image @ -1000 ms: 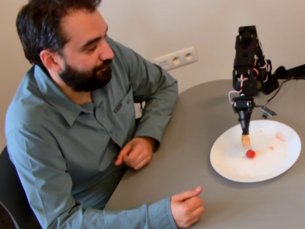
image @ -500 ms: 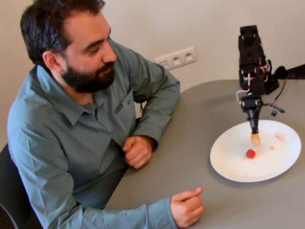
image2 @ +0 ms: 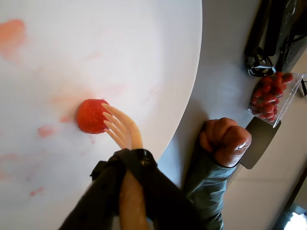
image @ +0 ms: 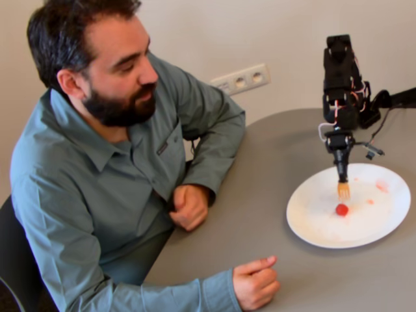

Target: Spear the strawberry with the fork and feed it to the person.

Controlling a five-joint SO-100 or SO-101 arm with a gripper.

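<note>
Strawberry sits on white plate, just below fork tines. Looks soft, slick w/ juice, may roll; spear dead centre. Gripper clenched round fork handle. Person waits left of plate.

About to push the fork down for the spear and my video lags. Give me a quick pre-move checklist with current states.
1. Strawberry on the plate, uncovered: ok.
2. Fork tines aimed at the berry: ok, tips at its edge in the wrist view.
3. Tines already in the fruit: not yet.
4. Fork firmly held by the gripper: ok.
5. Person's hands off the plate: ok, fist rests on the table.
6. Berry away from the plate rim: ok.
</note>
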